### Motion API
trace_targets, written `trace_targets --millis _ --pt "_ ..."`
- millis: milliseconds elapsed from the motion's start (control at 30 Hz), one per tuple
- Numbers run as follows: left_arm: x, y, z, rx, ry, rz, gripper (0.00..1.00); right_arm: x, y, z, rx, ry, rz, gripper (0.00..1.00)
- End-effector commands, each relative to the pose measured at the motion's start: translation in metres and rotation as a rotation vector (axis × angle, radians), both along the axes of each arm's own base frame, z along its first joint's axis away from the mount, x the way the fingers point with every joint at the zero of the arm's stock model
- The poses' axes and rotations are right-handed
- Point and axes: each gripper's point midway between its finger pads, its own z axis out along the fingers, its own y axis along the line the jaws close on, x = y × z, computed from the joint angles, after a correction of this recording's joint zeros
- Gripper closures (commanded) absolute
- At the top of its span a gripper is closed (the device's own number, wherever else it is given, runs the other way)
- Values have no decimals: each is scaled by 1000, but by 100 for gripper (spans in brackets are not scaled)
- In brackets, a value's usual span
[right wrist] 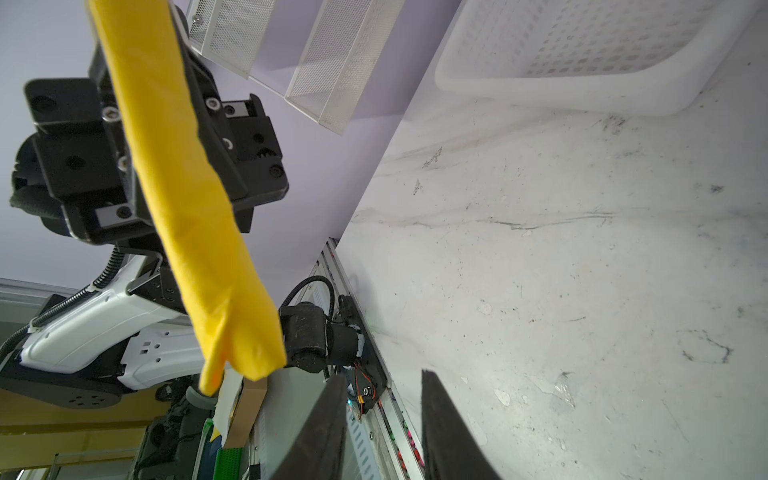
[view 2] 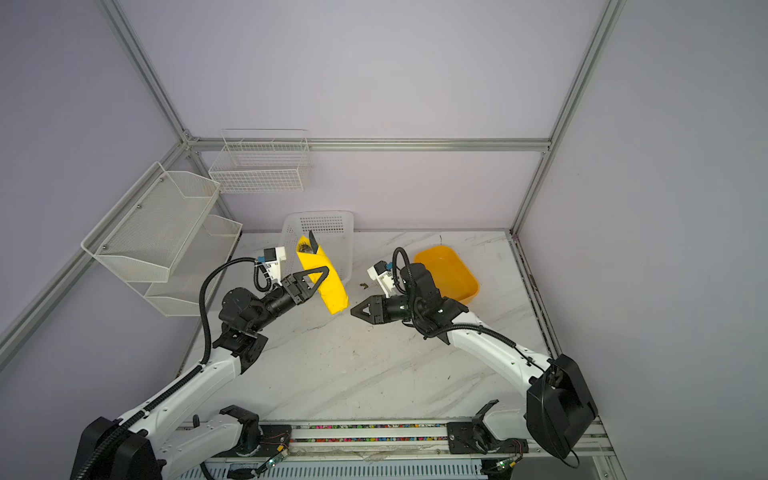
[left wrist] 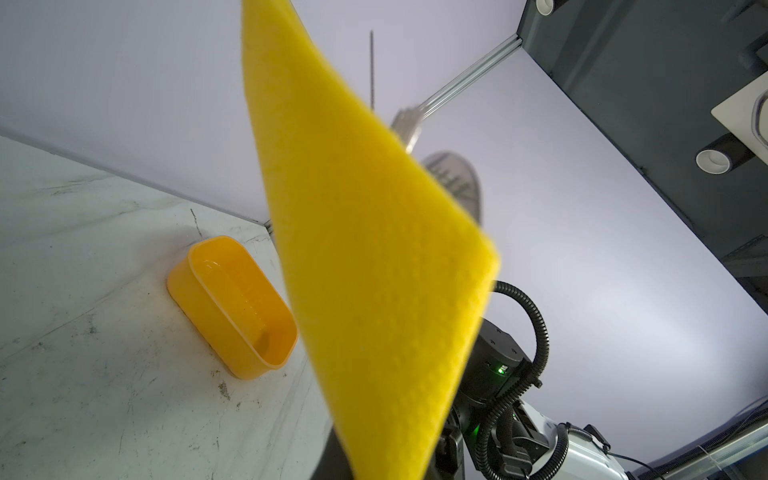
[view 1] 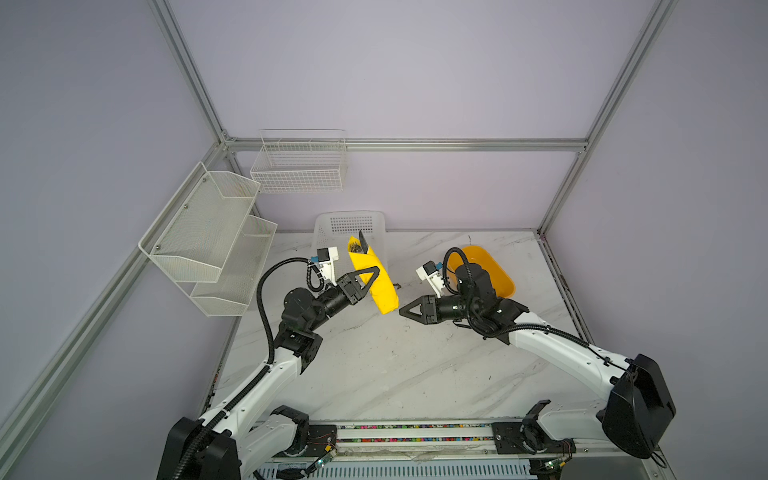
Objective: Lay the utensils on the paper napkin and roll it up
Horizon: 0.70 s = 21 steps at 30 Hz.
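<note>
Top views both: napkin roll (view 1: 384, 297) held in the air, long axis slanted. The open end, with utensils (view 1: 358, 248) poking out, points up toward the white basket (view 1: 332, 232); the closed end points down and away from the basket. Left gripper (view 1: 374, 272) clenched across the roll's middle. Right gripper (view 1: 402, 311) sits just past the closed end, farther from the basket, not touching — jaws parted, empty.
</note>
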Motion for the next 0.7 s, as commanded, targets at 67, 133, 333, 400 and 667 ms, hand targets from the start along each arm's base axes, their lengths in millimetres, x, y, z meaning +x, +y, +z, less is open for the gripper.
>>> trace_targets --millis 67,133,333,400,667 --pt "-10 6 17 -34 -76 9 96 5 -9 45 39 -131 -69 67" --pt "-11 6 18 -35 -78 7 96 9 -13 56 52 -161 -107 66" --pt "-11 6 20 -41 -83 6 96 16 -9 93 140 -221 -128 62" --pt "-12 6 20 -39 -83 5 96 12 -2 96 163 -204 -77 59" --pt "-11 4 20 -41 -82 -2 96 15 6 77 133 -159 -49 53"
